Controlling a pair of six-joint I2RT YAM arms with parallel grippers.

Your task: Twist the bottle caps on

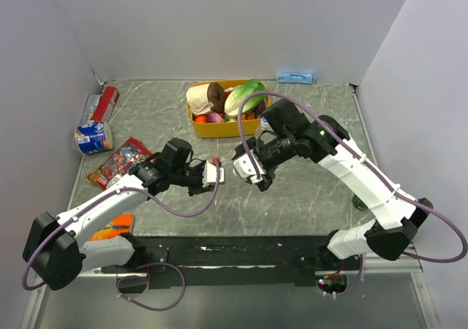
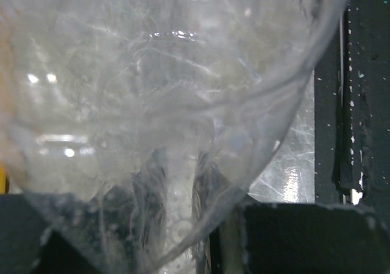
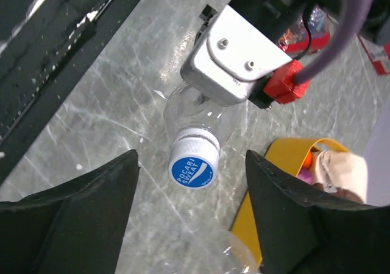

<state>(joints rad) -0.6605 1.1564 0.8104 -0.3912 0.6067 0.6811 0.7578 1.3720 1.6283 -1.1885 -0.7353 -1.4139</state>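
Found left end effector (image 1: 207, 172) clamped on clear bottle (image 3: 196, 112), held tilted over desk (image 1: 307, 197) centre, neck toward 3 o'clock: judged a brace against twisting. Noted blue cap (image 3: 193, 167) already on neck; cannot tell how tight. Found right end effector (image 3: 190, 162) spread apart, flanking cap without contact, probably set to grip and turn. Logged yellow tub (image 1: 191, 120) at 12 o'clock, well apart.
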